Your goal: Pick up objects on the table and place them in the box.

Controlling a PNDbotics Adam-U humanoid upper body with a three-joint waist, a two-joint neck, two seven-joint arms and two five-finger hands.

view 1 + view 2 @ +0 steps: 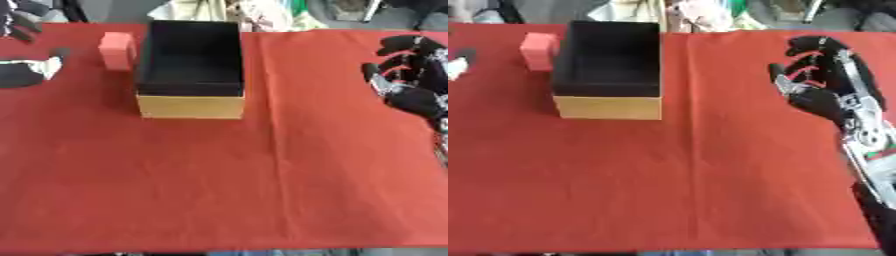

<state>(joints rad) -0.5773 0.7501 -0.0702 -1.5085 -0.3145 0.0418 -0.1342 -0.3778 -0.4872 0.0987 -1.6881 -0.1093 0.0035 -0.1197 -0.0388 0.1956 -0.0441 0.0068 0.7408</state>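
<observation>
Judging by its look, likely light and somewhat soft, foam or sponge perhaps: a small pink block with squared edges and a matte face, standing upright on the red tabletop. Not fragile by appearance, not slippery either; could tip if nudged from one side, being taller than wide. Best taken across its two broad side faces, thumb on one and fingers opposite, around mid-height so as not to topple it against the box. Stands just beside the left wall of the box, too close to tell whether touching, toward the far left part of the cloth. Box open at the top, black inside, tan cardboard on the near face, apparently with nothing visible in it from this angle.

Right hand raised over the right side of the tabletop, well apart from both block and box, fingers curled inward with nothing between them. Left hand raised at the far left edge, black and white, near the block but not touching; fingers too indistinct to tell whether open or closed.

Needs a short lift over the box wall, then a release inside.
</observation>
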